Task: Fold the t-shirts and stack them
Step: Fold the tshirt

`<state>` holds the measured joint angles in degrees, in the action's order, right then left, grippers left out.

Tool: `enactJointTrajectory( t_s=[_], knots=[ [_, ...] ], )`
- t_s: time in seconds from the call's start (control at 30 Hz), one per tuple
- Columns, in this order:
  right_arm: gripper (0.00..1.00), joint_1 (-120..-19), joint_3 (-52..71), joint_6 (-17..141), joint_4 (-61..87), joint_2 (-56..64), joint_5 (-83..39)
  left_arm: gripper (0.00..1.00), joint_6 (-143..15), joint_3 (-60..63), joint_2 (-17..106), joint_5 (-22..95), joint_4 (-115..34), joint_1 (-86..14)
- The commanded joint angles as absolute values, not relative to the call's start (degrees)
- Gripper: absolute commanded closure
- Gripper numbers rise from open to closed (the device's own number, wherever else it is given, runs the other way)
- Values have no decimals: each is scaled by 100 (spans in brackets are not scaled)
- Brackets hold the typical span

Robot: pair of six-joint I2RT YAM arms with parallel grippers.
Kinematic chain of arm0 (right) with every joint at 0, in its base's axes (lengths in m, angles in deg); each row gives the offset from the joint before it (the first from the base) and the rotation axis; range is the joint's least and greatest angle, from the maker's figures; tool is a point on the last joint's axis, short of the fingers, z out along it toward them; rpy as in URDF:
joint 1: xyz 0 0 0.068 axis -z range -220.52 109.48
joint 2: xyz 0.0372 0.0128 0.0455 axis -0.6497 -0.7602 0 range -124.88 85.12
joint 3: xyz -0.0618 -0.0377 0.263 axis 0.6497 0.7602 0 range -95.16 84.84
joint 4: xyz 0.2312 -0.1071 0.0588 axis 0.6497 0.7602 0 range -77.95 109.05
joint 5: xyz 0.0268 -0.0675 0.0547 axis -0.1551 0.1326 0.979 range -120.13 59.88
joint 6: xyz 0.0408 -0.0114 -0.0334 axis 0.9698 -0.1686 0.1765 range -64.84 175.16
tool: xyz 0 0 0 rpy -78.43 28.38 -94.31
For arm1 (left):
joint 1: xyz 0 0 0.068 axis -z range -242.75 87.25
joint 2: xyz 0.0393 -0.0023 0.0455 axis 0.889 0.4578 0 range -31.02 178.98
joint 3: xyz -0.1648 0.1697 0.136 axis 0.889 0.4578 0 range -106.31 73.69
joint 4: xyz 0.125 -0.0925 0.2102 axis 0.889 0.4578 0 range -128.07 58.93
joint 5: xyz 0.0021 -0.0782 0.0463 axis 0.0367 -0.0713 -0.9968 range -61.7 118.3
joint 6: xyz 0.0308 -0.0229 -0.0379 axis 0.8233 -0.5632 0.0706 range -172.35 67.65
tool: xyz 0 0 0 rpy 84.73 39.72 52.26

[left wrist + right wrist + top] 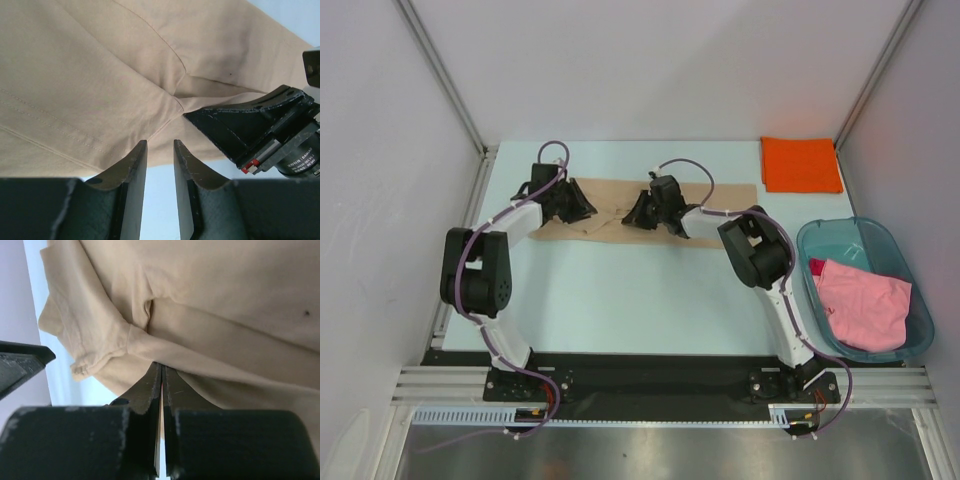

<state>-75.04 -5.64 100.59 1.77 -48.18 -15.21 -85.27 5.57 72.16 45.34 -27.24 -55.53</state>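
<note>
Top external view gives me the tan t-shirt [610, 205] spread rumpled across the far middle of the table [620, 300], the orange t-shirt [801, 164] folded flat at the far right corner, and the pink t-shirt [860, 305] heaped in the teal tub [850, 238]. My left fingers [132, 175] stand narrowly apart at the tan hem, and I cannot tell whether cloth is pinched; my right fingers [150, 390] are pressed together at a fold near its sleeve. A motor label [300, 160] carries white print, perhaps DAMIAO, too small to be sure.
</note>
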Motion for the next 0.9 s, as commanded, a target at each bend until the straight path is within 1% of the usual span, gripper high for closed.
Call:
enactJointTrajectory(
  t_s=[0.0, 0.33, 0.53, 0.67, 0.73, 0.87],
  knots=[
    [100, -7524, -1026, 10043, -104, -4962, -1536, 67, -8487, 267, 7252, 4641, -2805, -5572],
    [100, -7436, -1369, 10051, -16, -5269, -1659, 67, -8513, 188, 7427, 4703, -2805, -5520],
    [100, -7401, -1448, 10016, 1, -5340, -1729, 67, -8513, -49, 7796, 4738, -2726, -5423],
    [100, -7392, -1483, 10007, 54, -5331, -1791, 69, -8530, -120, 7999, 4807, -2691, -5370],
    [100, -7383, -1483, 9990, 80, -5322, -1800, 69, -8504, -85, 7982, 4755, -2647, -5309],
    [100, -7348, -1492, 9963, 151, -5305, -1721, 70, -8522, 433, 7718, 4580, -2708, -5273]
  ],
)
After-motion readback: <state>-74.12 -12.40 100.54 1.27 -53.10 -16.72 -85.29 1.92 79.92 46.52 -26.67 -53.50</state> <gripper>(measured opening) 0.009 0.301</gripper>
